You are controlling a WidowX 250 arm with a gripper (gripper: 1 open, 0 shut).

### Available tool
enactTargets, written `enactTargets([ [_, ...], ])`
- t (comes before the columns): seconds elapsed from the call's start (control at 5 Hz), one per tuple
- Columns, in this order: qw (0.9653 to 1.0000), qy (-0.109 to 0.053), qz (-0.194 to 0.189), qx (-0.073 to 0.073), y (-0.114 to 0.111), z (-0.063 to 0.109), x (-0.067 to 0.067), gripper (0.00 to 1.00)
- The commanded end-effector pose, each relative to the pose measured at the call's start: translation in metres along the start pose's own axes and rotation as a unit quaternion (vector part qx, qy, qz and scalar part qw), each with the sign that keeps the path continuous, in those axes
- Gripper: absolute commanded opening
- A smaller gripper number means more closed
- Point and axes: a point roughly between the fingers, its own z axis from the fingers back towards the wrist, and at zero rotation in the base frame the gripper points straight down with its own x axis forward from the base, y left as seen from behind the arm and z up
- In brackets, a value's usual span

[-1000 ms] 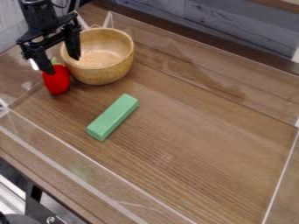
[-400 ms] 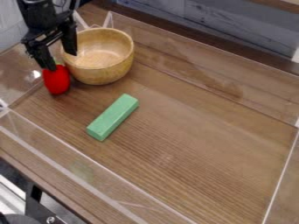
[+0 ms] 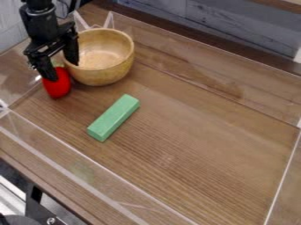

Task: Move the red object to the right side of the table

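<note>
The table is a broad wood-grain top ringed by low clear walls, with its right side bare. The wooden bowl serves as landmark at the far left. The green block lies in front of the bowl, toward the table's middle, well apart from it. The red object sits just left of the bowl's front rim. The gripper hangs directly above it, jaws spread wide and holding nothing. The main risk is a finger striking the bowl's wall or nudging the round fruit so it rolls away. The block may stand in a low sweep rightward.
</note>
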Motion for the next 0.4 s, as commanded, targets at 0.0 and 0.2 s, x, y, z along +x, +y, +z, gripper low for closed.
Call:
enactTargets([
  [0.0, 0.9995, -0.021, 0.011, -0.020, -0.0088, 0.0131, 0.0124, 1.00],
  [0.2, 0.9992, -0.024, 0.023, -0.020, -0.0117, 0.0070, 0.0080, 1.00],
])
